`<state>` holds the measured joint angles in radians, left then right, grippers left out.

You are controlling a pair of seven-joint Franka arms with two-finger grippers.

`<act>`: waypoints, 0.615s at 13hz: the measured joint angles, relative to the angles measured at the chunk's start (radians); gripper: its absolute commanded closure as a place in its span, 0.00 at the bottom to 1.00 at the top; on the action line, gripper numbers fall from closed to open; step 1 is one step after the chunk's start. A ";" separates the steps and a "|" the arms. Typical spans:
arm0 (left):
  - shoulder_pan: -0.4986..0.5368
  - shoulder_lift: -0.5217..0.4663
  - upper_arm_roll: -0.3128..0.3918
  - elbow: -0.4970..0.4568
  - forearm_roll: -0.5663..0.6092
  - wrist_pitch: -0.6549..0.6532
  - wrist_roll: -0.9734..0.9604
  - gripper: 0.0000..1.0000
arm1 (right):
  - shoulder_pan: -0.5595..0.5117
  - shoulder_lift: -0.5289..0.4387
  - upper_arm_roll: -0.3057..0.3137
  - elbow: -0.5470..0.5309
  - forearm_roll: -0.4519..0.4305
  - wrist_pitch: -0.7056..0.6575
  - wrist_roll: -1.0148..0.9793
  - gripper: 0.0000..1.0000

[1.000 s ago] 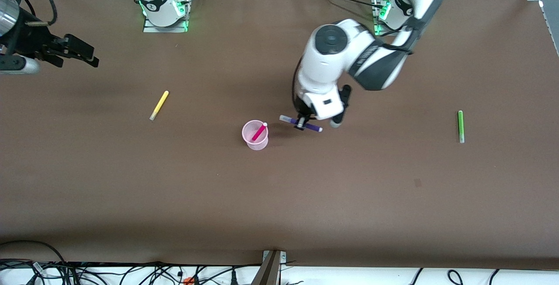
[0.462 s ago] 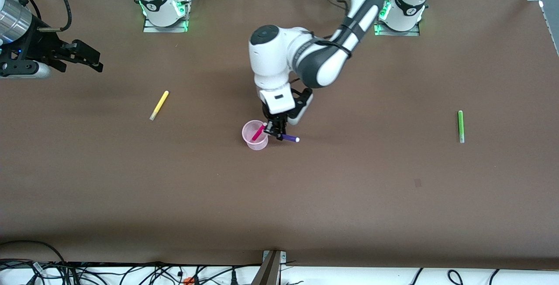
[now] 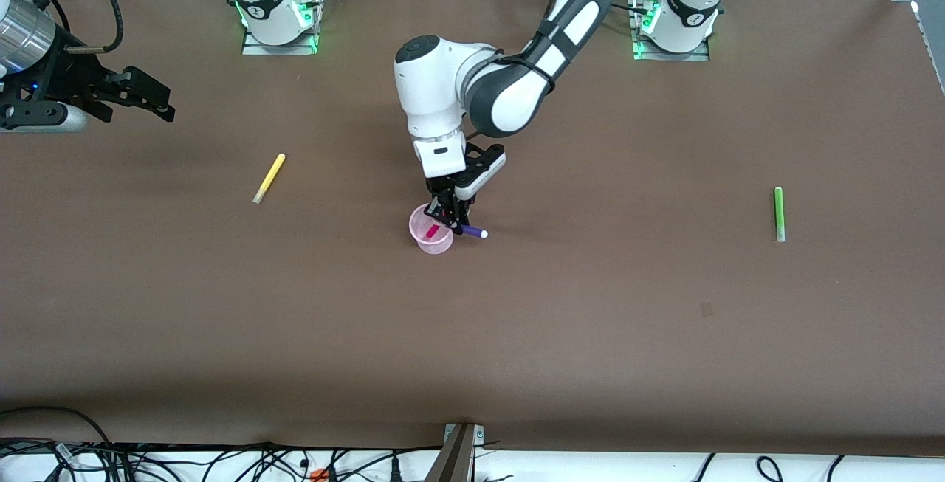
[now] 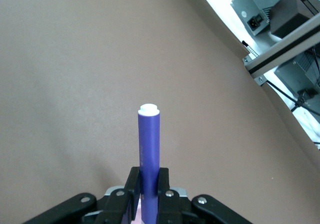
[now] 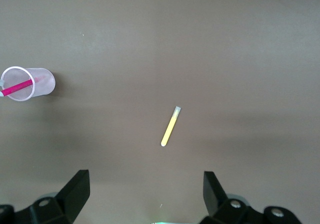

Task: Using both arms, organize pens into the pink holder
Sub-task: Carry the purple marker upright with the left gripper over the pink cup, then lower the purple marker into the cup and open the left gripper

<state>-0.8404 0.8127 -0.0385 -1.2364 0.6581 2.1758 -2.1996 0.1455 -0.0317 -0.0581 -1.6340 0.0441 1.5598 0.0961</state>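
My left gripper is shut on the purple pen and holds it over the rim of the pink holder, on the side toward the left arm's end. In the left wrist view the purple pen sticks out between the shut fingers. The magenta pen leans inside the holder, also in the right wrist view. The yellow pen lies toward the right arm's end. The green pen lies toward the left arm's end. My right gripper waits open, high over the table's end.
The brown table stretches wide around the holder. Cables lie along the edge nearest the front camera. The arm bases stand at the top edge.
My left gripper has carried the purple pen toward the holder, from beside it to over its rim. The right gripper has barely moved.
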 measured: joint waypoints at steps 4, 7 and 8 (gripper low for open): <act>-0.015 0.042 0.000 0.047 0.035 0.000 0.001 1.00 | 0.001 0.000 0.005 0.000 0.000 0.000 0.000 0.00; -0.036 0.083 0.000 0.087 0.063 0.000 0.002 1.00 | 0.001 0.000 0.005 0.000 0.000 0.001 0.000 0.00; -0.044 0.094 0.000 0.092 0.068 0.000 0.001 1.00 | 0.001 0.000 0.005 0.001 0.000 0.002 0.000 0.00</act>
<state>-0.8840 0.9065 -0.0381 -1.1447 0.7264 2.1759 -2.1984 0.1462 -0.0317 -0.0535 -1.6326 0.0436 1.5618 0.0959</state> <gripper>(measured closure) 0.819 0.000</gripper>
